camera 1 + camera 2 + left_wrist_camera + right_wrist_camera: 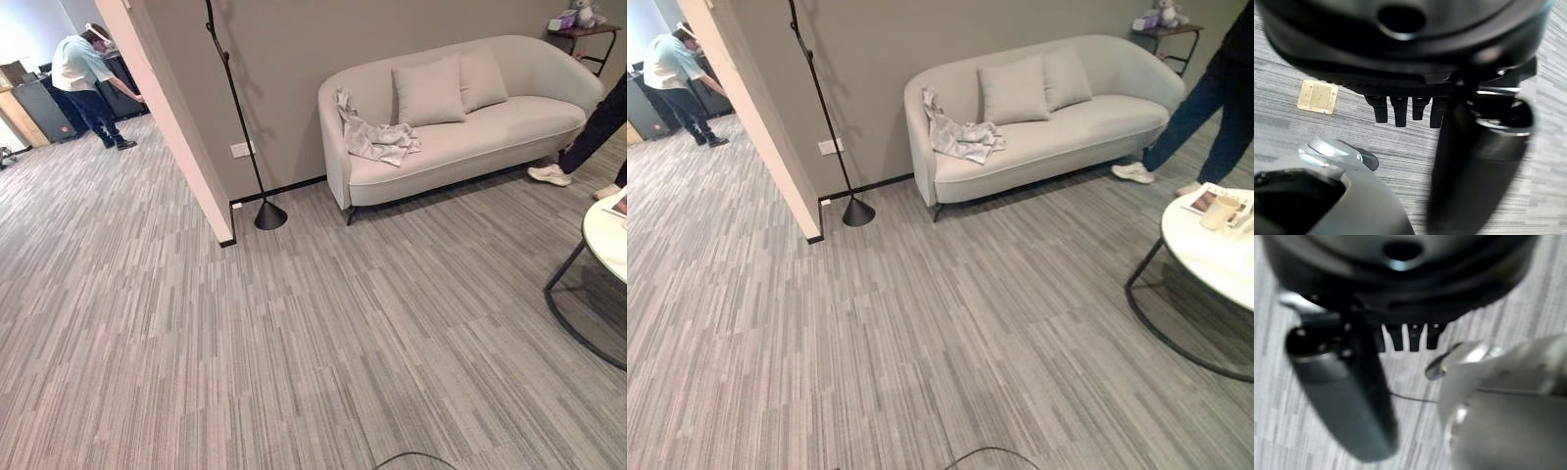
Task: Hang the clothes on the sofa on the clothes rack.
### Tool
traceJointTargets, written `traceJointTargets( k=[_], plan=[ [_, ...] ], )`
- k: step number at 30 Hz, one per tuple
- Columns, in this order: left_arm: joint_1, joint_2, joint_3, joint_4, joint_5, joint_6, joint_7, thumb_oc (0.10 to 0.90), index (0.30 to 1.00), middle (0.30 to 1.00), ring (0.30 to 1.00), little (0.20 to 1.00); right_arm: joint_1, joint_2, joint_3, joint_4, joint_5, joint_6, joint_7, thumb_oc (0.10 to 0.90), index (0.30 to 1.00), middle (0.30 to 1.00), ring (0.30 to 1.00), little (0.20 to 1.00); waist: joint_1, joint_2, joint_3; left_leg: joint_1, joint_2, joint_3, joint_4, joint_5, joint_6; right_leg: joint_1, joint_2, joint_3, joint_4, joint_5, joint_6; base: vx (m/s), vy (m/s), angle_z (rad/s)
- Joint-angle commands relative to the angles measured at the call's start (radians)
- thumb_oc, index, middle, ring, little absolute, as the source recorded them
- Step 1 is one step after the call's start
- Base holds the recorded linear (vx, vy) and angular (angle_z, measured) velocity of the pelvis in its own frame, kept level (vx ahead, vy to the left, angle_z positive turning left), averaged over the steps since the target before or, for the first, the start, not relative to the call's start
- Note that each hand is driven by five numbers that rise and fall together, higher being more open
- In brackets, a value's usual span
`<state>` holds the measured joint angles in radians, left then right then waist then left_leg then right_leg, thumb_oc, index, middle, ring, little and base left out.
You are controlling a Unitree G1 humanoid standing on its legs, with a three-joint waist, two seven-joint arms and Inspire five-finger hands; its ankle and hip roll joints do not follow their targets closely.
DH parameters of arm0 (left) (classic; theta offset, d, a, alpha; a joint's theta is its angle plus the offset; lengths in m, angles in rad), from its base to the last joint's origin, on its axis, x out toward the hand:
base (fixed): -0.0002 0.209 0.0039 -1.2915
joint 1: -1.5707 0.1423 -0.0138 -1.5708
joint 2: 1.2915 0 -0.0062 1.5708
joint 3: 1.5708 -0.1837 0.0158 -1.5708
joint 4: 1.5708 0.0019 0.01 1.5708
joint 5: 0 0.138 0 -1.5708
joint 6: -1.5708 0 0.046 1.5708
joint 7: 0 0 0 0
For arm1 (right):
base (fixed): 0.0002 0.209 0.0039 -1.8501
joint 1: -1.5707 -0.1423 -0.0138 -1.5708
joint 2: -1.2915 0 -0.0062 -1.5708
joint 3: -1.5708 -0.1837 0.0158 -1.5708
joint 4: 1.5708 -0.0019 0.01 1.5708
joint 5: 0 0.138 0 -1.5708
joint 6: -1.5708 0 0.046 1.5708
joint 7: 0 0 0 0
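Grey carpet (294, 333) lies under both hanging hands: left hand (1400, 58) and right hand (1400, 289) relaxed, holding nothing.

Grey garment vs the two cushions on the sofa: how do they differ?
The garment lies crumpled at the sofa's left end, partly draped over the armrest; the cushions stand upright against the backrest near the middle. The garment is wrinkled and shapeless; the cushions are smooth and square. Both are pale and rest on the sofa.
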<state>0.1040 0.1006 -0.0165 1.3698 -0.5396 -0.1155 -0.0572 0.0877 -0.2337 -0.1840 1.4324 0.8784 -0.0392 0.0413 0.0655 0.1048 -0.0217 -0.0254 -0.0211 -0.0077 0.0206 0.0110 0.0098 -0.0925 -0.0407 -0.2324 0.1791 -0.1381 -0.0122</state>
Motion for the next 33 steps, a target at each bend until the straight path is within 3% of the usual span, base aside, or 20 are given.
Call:
traceJointTargets(
  k=[1, 16, 33],
  plan=[
    [-0.036, -0.02, 0.04, 0.051, 0.021, -0.032, -0.001, 0.8, 0.9, 0.9, 0.9, 0.9, -0.006, 0.009, 0.015, 0.033, 0.005, -0.014, -0.002, 0.8, 0.9, 0.9, 0.9, 0.9, 0.007, -0.056, 0.016, -0.003, -0.054, -0.054, -0.1, -0.018, -0.021, 0.103, -0.025, -0.031, -0.266, 0.092, 0.082, 0.0, -0.035, 0.01],
    [-0.055, -0.017, 0.018, 0.034, 0.018, -0.031, -0.002, 0.8, 0.9, 0.9, 0.9, 0.9, -0.034, 0.063, 0.093, -0.045, -0.005, -0.017, -0.002, 0.8, 0.9, 0.9, 0.9, 0.9, 0.01, -0.077, 0.006, 0.0, -0.042, -0.041, -0.084, -0.028, -0.02, 0.108, -0.016, -0.009, -0.266, 0.088, 0.079, -0.01, -0.029, -0.02],
    [-0.065, -0.013, -0.009, 0.056, 0.066, -0.032, 0.0, 0.8, 0.9, 0.9, 0.9, 0.9, -0.054, 0.063, 0.143, -0.039, -0.062, -0.013, 0.01, 0.8, 0.9, 0.9, 0.9, 0.9, 0.002, -0.079, -0.008, 0.013, -0.043, -0.031, -0.083, -0.036, -0.012, 0.111, -0.014, 0.013, -0.266, 0.09, 0.078, 0.0, -0.012, -0.07]
  ],
)
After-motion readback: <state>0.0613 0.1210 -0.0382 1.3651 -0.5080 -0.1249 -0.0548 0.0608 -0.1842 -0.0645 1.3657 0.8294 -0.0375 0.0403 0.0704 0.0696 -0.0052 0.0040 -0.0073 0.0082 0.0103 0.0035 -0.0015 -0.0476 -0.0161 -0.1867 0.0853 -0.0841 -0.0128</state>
